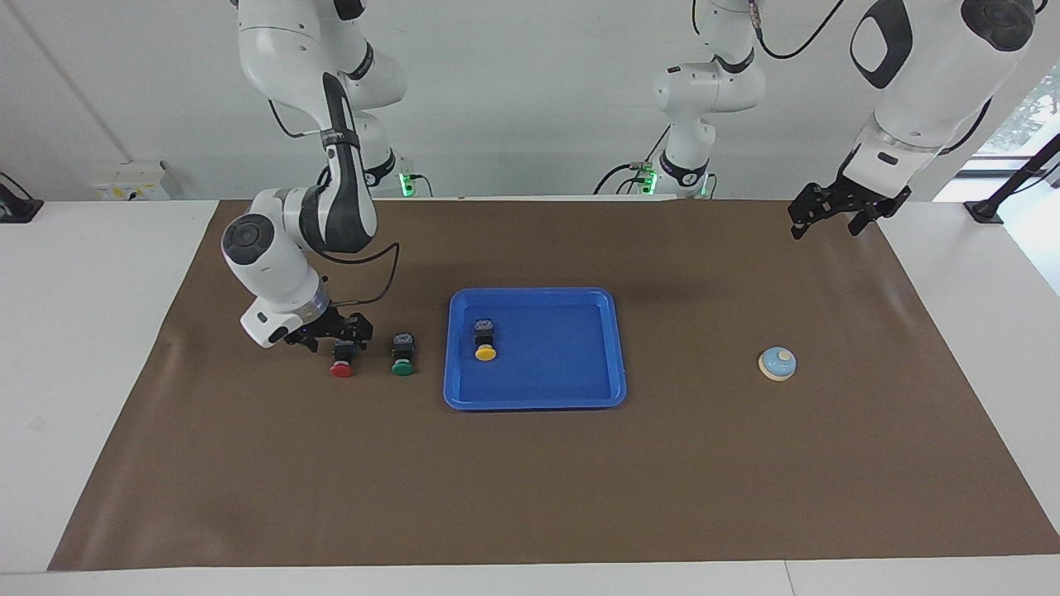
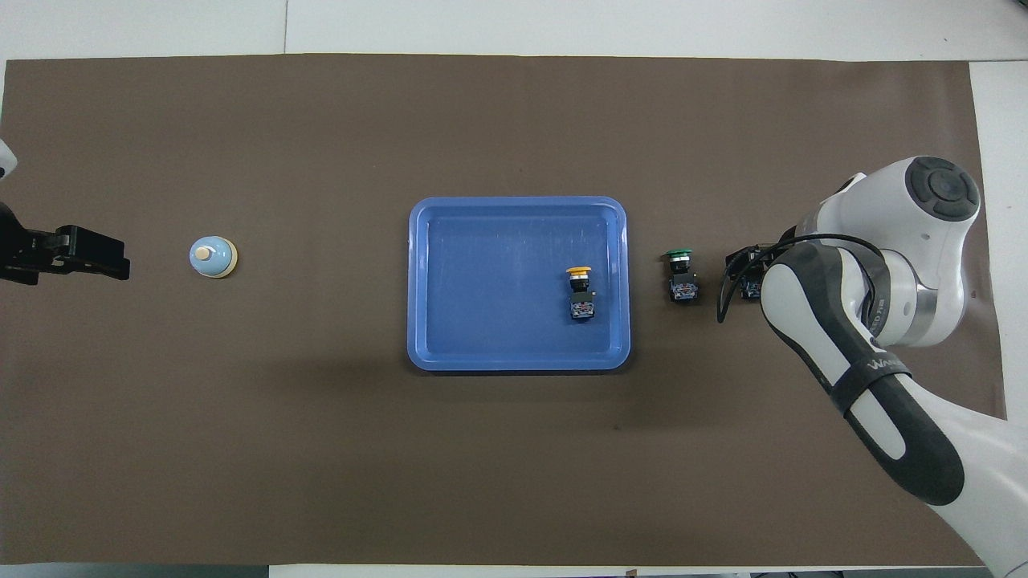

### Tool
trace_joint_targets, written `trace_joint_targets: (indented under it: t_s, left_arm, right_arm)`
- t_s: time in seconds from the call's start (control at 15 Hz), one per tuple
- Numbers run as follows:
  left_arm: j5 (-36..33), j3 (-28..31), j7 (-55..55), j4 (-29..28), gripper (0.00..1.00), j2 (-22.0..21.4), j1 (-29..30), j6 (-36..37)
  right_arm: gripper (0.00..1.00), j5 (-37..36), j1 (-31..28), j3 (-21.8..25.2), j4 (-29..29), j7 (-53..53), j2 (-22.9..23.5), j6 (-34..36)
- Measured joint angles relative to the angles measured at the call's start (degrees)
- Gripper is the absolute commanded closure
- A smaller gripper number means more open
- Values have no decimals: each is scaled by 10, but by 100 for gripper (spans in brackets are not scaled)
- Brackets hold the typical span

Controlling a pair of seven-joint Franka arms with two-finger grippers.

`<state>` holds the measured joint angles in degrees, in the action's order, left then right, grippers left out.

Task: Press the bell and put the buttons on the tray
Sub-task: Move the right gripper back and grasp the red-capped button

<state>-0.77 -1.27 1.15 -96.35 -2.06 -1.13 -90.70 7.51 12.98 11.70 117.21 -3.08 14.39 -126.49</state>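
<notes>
The blue tray (image 1: 596,348) (image 2: 418,281) lies mid-table with the yellow button (image 1: 485,351) (image 2: 580,287) on its side inside it, near the rim toward the right arm's end. On the mat beside the tray lie the green button (image 1: 402,367) (image 2: 679,276) and then the red button (image 1: 341,369). My right gripper (image 1: 335,338) (image 2: 745,273) is open, low over the red button's black body. In the overhead view the arm covers most of that button. The bell (image 1: 778,363) (image 2: 213,257) stands toward the left arm's end. My left gripper (image 1: 831,219) (image 2: 76,255) waits open, high above the mat's edge.
A brown mat (image 1: 530,480) covers the white table (image 1: 83,331). The left arm's base (image 1: 687,165) stands at the robots' edge of the table. A black cable loops from the right wrist above the mat.
</notes>
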Motion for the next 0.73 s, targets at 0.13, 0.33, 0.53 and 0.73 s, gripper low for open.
trace_joint_targets:
  t_s: [0.13,0.33,0.53,0.73]
  left_arm:
    - [0,0,0,0,0,0,0,0]
    - [0,0,0,0,0,0,0,0]
    - [0,0,0,0,0,0,0,0]
    - [0,0,0,0,0,0,0,0]
  right_arm:
    - [12,0,1,0,14,-9,0,-16]
    - [66,0,1,0,39,-30,0,-50]
    - [100,0,1,0,43,-30,0,-52]
    - [100,0,1,0,40,-30,-3,-49]
